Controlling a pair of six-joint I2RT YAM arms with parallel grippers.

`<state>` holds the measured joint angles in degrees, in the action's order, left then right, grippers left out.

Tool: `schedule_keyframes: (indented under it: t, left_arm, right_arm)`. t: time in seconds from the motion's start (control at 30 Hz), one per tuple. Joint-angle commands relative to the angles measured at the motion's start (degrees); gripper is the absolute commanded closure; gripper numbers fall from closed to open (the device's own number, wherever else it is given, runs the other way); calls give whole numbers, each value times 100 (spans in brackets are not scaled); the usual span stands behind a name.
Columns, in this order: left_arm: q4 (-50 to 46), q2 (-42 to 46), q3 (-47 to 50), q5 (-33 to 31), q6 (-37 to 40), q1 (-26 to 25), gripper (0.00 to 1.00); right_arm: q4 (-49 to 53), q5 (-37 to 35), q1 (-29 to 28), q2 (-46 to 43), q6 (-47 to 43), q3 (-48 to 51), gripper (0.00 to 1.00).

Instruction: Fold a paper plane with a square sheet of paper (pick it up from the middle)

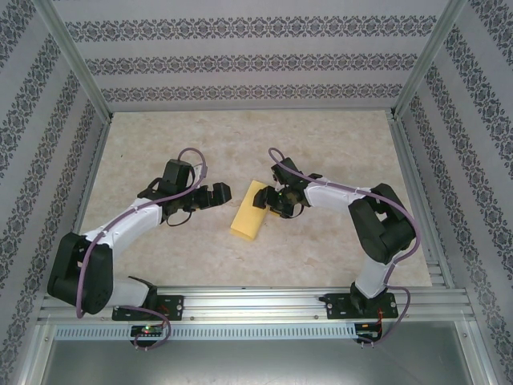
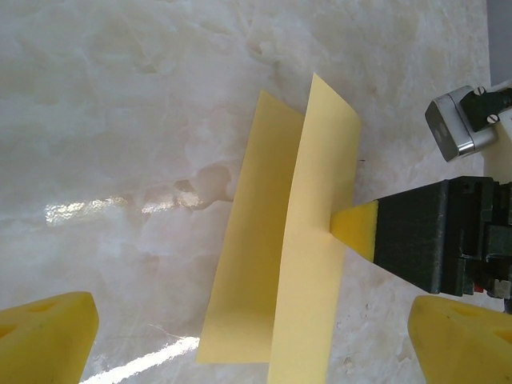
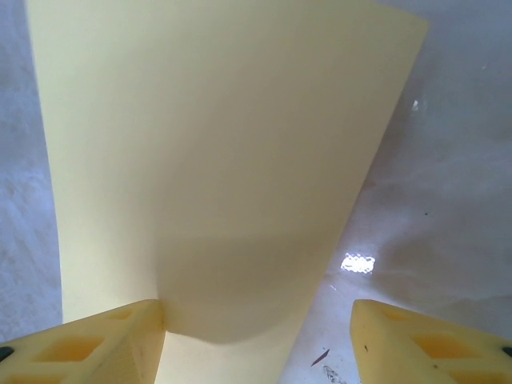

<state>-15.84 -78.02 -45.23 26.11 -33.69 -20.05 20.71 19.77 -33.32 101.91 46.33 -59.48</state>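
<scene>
Shows the square sheet of paper [image 1: 248, 210], folded into a long strip, at the middle of the counter [image 1: 337, 144]. Finds left end effector [image 1: 218, 195] spread wide, clear of it; right end effector [image 1: 271, 200] spread too, one pad [image 2: 356, 228] touching the strip's edge. Loses the strip's near end past the bottom of both wrist views.

Top view looks down from high behind; both wrist views sit close, sharing the paper [image 2: 308, 240]

Left arm [image 1: 120, 228]: stretched forward from its base, angled inward.
Left gripper [image 1: 215, 195]: jaws spread wide, pointing toward the other gripper.
Right arm [image 1: 377, 220]: elbow folded at the outer side, forearm reaching inward.
Right gripper [image 1: 271, 200]: jaws parted, tilted downward.
</scene>
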Motion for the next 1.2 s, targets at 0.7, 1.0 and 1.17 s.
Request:
schedule_keyframes:
  t: [0.7, 1.0, 1.17]
  left_arm:
    - [230, -217, -205, 250, 66, -67, 0]
    - [318, -231, -188, 294, 3, -63, 0]
    - [258, -218, -197, 315, 30, -66, 0]
  right_arm:
    - [1307, 637, 109, 987, -2477, -1675, 48]
    - [1699, 1180, 246, 1413, -3289, -2240, 52]
    - [1937, 1574, 382, 1637, -3736, -2522, 53]
